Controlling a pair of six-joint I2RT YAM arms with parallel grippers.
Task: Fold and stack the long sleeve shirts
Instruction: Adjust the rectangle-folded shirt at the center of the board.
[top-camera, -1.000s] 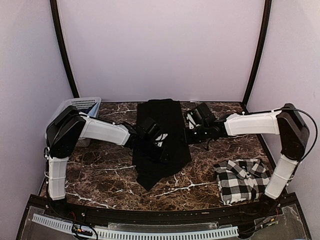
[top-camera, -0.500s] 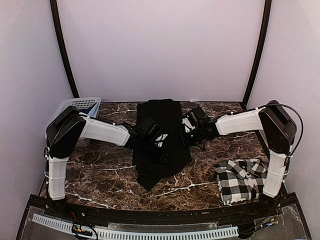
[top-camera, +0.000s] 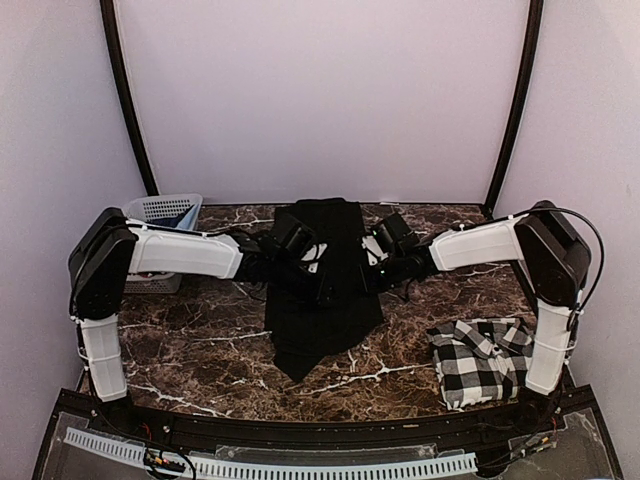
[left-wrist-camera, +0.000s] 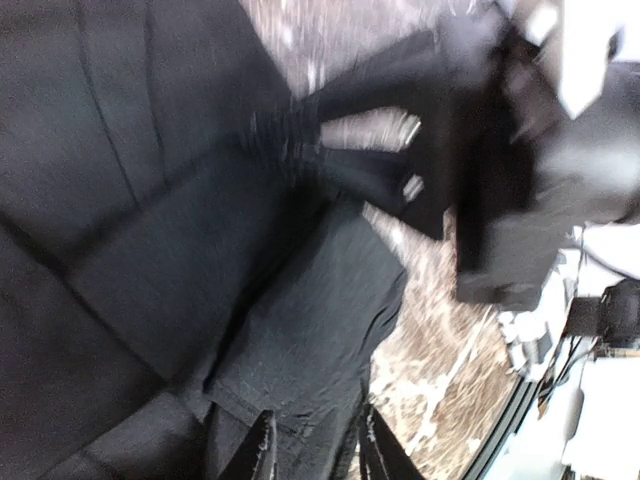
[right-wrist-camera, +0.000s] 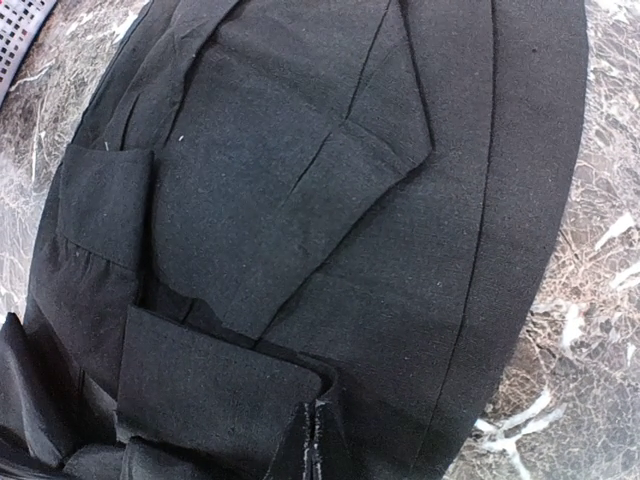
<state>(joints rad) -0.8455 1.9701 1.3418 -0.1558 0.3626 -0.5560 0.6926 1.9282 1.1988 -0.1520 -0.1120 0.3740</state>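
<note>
The plain black shirt (top-camera: 325, 300) lies lengthwise in the middle of the table, partly folded, and it fills the right wrist view (right-wrist-camera: 330, 180). My left gripper (top-camera: 320, 288) is raised over its middle. In the left wrist view the two fingers of the left gripper (left-wrist-camera: 316, 412) stand a little apart with bunched black cloth between them. My right gripper (top-camera: 369, 279) sits at the shirt's right edge. In the right wrist view the right gripper (right-wrist-camera: 314, 405) is shut, pinching the edge of a fold. The black-and-white checked shirt (top-camera: 484, 360) lies folded at the front right.
A white lattice basket (top-camera: 160, 212) stands at the back left corner, behind my left arm. The marble tabletop (top-camera: 200, 345) shows around both shirts. Dark poles rise at the back left and back right, and walls close in on three sides.
My right gripper came down onto the black shirt's right edge and closed on a fold. My left arm swung back and its gripper shifted slightly toward the back of the shirt.
</note>
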